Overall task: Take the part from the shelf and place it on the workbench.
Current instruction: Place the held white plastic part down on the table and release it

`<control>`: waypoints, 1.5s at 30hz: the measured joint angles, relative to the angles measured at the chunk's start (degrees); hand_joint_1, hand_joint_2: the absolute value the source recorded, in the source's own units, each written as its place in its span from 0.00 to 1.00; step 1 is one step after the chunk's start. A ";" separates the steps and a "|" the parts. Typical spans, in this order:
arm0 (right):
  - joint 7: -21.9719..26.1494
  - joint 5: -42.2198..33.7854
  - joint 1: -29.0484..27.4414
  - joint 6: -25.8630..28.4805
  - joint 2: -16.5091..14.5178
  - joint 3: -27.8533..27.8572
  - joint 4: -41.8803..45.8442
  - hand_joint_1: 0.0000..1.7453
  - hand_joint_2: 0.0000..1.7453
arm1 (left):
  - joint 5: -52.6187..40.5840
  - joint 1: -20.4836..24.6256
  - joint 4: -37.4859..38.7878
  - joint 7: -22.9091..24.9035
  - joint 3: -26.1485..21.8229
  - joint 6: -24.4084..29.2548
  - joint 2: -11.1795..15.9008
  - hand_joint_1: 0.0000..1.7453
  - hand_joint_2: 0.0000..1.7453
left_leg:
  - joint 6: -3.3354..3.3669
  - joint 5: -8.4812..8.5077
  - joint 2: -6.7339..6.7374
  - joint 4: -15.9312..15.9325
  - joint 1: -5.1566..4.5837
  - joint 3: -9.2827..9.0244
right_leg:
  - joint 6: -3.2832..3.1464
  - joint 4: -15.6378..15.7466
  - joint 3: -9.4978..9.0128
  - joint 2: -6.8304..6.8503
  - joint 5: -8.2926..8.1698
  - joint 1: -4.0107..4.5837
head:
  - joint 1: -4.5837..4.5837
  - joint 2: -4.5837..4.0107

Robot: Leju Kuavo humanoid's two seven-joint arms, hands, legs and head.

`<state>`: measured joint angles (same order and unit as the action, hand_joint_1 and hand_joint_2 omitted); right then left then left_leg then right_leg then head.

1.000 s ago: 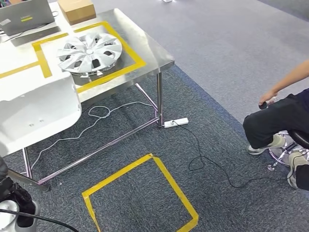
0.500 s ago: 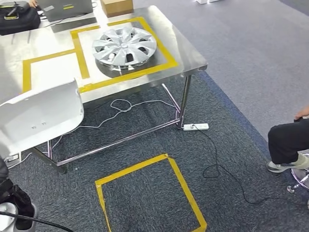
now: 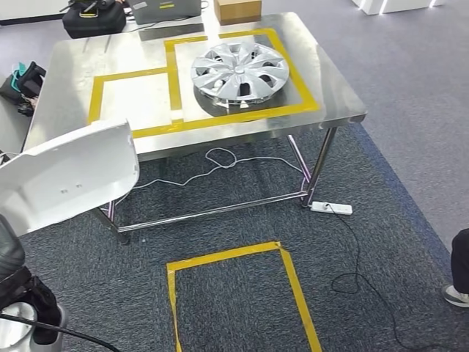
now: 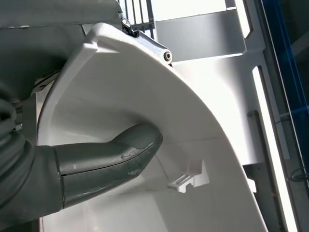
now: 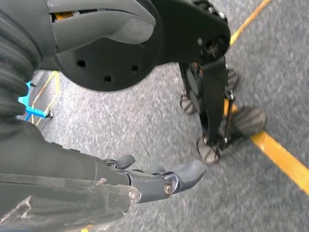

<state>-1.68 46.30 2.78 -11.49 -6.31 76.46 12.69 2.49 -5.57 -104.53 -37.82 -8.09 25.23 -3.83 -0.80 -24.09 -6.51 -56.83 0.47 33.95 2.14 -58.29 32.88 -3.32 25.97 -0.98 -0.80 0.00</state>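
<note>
Your left hand [image 4: 91, 164] grips the white part [image 3: 66, 180], its thumb pressed against the inner curve and the other fingers wrapped over the rim. The part sits low at your left, short of the counter [image 3: 337, 92] and not yet over it. Your right hand [image 5: 160, 181] hangs beside you over the carpet with its fingers loosely spread, holding nothing.

Just ahead of the held part is the near counter edge. My worry is that the wide panel, carried at this height, clips that edge on approach (it overhangs well beyond the hand). One-handed, the smooth curved shell could also pivot in the grip.

Beyond the edge are two yellow-taped bays: the one nearer your left hand is free, while the farther holds one silver hubcap [image 3: 240, 71]. Put it down off-target and it may knock that. One cardboard box [image 3: 237, 10] sits at the far edge.
</note>
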 joint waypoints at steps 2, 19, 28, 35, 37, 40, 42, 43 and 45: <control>0.06 0.15 0.03 -0.16 -0.02 0.00 0.01 0.00 1.00 | -0.07 0.45 0.01 -0.08 0.57 -0.63 0.13 1.00 1.00 | -0.50 -1.76 2.58 -2.62 -0.12 1.31 | -0.71 0.37 -0.20 1.34 -0.22 -0.14 | -0.35 0.00; 1.97 0.26 0.52 -1.21 0.49 0.00 0.05 0.00 1.00 | 0.15 4.54 0.92 -0.10 4.74 -1.47 0.45 1.00 1.00 | 1.98 0.01 6.73 0.70 -0.08 -0.81 | 1.67 -8.03 2.71 4.82 5.62 0.37 | 0.09 0.01; 1.28 -0.31 0.36 0.50 0.49 0.31 0.05 0.00 1.00 | -0.21 4.60 1.86 -0.05 5.32 -1.04 0.87 1.00 1.00 | 1.46 -0.64 4.26 0.29 -0.56 -1.19 | 0.88 0.34 0.21 2.54 -0.35 0.32 | 0.17 0.01; 1.26 -0.29 0.29 0.55 0.49 0.31 0.07 0.00 1.00 | -0.31 4.70 2.06 0.01 5.47 -0.98 1.37 1.00 1.00 | 2.46 -0.36 4.38 0.89 -0.54 -1.46 | 0.32 0.53 0.15 2.28 -0.37 0.63 | 0.11 0.00; 1.32 -0.29 0.31 0.56 0.49 0.31 0.07 0.00 1.00 | -0.32 4.70 2.17 0.01 5.49 -0.91 1.38 1.00 1.00 | 1.71 -0.29 4.38 1.04 -0.42 -1.50 | 0.10 0.51 0.17 2.32 -0.36 0.74 | 0.12 0.00; 2.12 -0.19 0.33 0.71 0.49 0.30 0.07 0.00 1.00 | -0.56 4.69 2.32 0.01 5.49 -0.69 1.39 1.00 1.00 | 0.61 -0.24 4.38 1.16 -0.26 -1.50 | -0.07 0.48 0.19 2.34 -0.36 0.86 | 0.14 0.00; 2.89 -0.04 0.33 0.97 0.49 0.29 0.07 0.00 1.00 | -0.75 4.65 2.32 0.02 5.49 -0.58 1.41 1.00 1.00 | 0.40 -0.24 4.38 1.17 -0.24 -1.49 | -0.09 0.47 0.18 2.34 -0.38 0.88 | 0.15 0.00; 3.18 0.03 0.33 1.12 0.49 0.28 0.07 0.00 1.00 | -0.81 4.62 2.32 0.02 5.49 -0.54 1.42 1.00 1.00 | 0.36 -0.23 4.38 1.17 -0.24 -1.48 | -0.10 0.48 0.17 2.34 -0.39 0.87 | 0.15 0.00; 3.56 0.13 0.33 1.35 0.49 0.28 0.07 0.00 1.00 | -0.89 4.57 2.32 0.03 5.49 -0.50 1.48 1.00 1.00 | 0.35 -0.23 4.38 1.17 -0.28 -1.48 | -0.12 0.51 0.12 2.36 -0.41 0.84 | 0.16 0.00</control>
<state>1.88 46.44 3.11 -10.13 -5.81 76.74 12.76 1.60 -1.00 -102.20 -37.79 -2.60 24.73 -2.34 -0.45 -24.32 -2.13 -55.67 0.19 32.47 2.02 -57.78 33.00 -0.96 25.56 -0.14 -0.64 0.00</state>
